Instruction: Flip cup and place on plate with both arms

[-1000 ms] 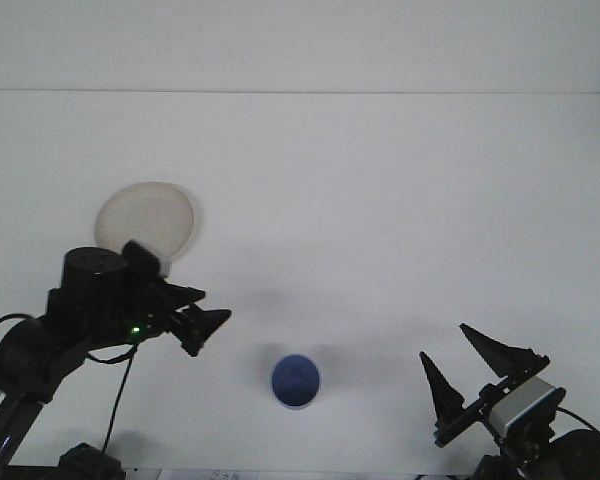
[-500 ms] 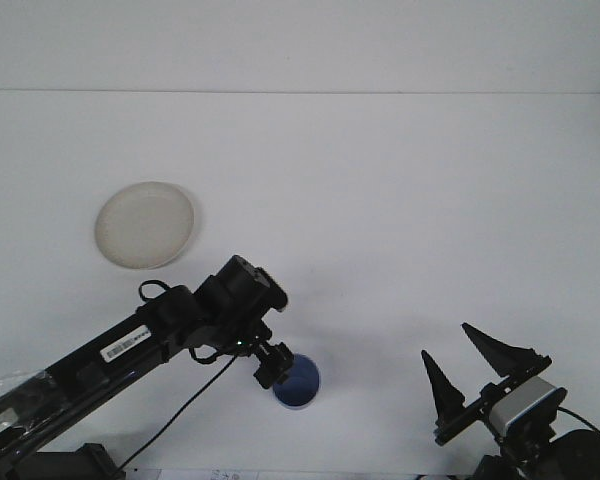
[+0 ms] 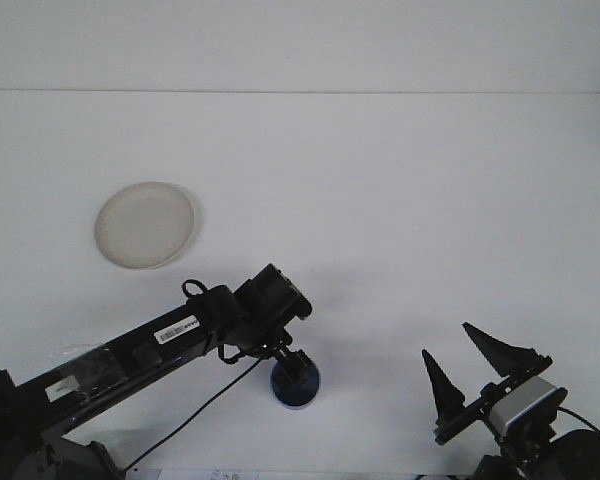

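1. Front view, and it's the only camera on offer: a plain white table point(image 3: 400, 200) runs back to a pale wall, with very little on it.
2. Count them up — one blue cup point(image 3: 296, 388), one round cream plate point(image 3: 145, 224), two black arms. That's the whole field.
3. The cup sits near the front edge, roughly centre, and only its lower rim and right side show; the rest is covered by the left gripper point(image 3: 292, 366), which hangs directly over it.
4. That left arm stretches in from the lower-left corner, a white label on its link and a cable looping under it. Its wrist blocks the fingers entirely, so whether they are spread or closed, or have hold of the cup, cannot be told from here.
5. The plate lies well apart from the cup, up and to the left, flat on the table with nothing on it and nothing between it and the cup but the left arm.
6. Over at the lower right, the right gripper point(image 3: 462, 364) is parked low — its two pointed black fingers splayed wide, holding nothing, well clear of the cup.
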